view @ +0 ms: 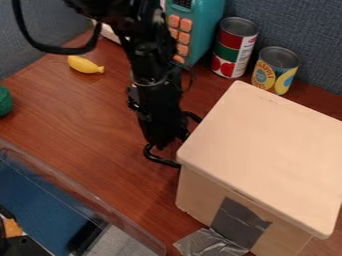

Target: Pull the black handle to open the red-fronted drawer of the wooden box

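Note:
The black gripper hangs low over the brown table, at the left side of a pale wooden box. It is at the middle of the box's black handle, one end curving toward the box's near left corner, the other by the left edge of the top farther back. The gripper shows between them, though the box may hide part of the far end. Whether the gripper touches the box, I cannot tell. Grey tape is stuck on the box's front, with a loose crumpled end on the table.
Behind the box stand a red and green can and a yellow-labelled can. A teal toy with orange buttons is at the back. A yellow toy lies back left, a green object at the left edge. A clear-rimmed bin lies front left.

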Controlling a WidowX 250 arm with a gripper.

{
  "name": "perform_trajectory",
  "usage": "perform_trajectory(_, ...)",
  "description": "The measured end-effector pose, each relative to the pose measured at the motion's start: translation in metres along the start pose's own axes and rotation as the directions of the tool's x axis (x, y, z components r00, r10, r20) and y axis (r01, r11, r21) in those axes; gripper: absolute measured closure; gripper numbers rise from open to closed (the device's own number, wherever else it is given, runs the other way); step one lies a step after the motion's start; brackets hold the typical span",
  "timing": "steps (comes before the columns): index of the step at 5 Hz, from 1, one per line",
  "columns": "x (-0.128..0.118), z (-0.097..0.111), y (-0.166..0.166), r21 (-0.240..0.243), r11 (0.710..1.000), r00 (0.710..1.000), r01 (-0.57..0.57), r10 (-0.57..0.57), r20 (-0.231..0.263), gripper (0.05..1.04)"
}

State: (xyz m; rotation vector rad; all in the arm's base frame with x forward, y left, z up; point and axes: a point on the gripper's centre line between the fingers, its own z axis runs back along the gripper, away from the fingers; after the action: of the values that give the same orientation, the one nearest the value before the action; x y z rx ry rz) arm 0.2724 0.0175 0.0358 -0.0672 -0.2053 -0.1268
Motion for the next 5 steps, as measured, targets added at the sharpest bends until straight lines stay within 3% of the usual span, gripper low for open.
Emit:
perform_trajectory(1,-0.007,0.002,0.019,0.013,0.999,0.999,-0.042,0.042,-0.015,0.955)
perform_trajectory(4,-0.018,0.006,0.043,0.024,0.997,0.997,-0.067,0.068,-0.037,0.960)
perform_trajectory(5,-0.021,0.014,0.050,0.036,0.997,0.997,-0.067,0.068,-0.021,0.960)
